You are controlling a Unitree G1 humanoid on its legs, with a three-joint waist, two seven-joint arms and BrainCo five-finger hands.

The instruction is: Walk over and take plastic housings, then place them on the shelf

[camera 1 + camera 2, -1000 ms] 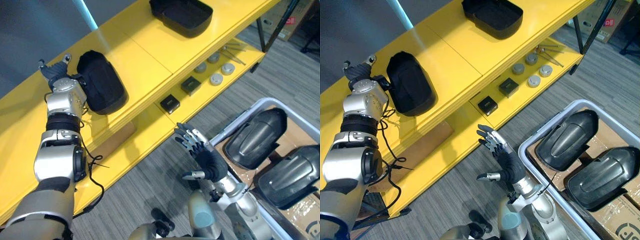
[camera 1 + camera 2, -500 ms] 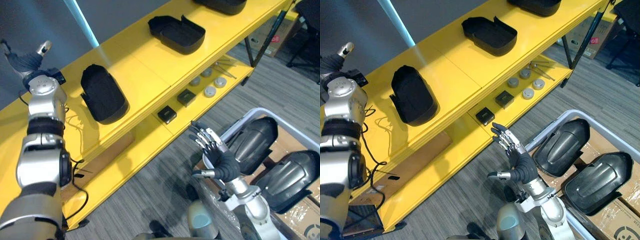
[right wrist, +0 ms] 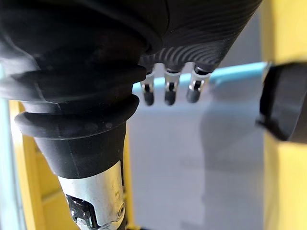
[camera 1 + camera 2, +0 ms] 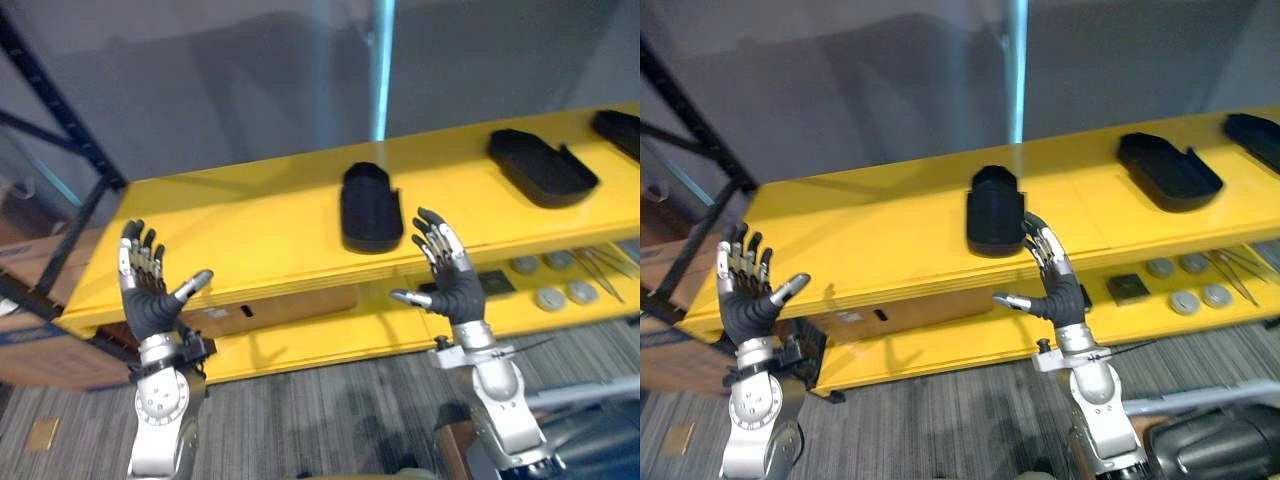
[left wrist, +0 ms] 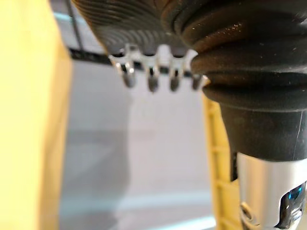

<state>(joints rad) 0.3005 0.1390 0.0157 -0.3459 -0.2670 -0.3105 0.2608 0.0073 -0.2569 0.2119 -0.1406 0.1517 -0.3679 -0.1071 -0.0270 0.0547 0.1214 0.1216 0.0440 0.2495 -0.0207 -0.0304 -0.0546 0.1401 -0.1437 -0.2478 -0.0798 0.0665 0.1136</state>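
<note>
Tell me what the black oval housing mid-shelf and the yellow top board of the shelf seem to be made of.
Black oval housing: probably moulded plastic, matt finish; it looks like a hollow shell with rounded walls and gives no glare.
Yellow top board: painted metal or coated board, I cannot tell which; smooth and semi-gloss, with a soft light reflection.

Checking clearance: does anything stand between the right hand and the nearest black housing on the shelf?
Nothing visible does. The right hand is raised open in front of the yellow shelf, beside the black plastic housing; only bare shelf top shows between them.
</note>
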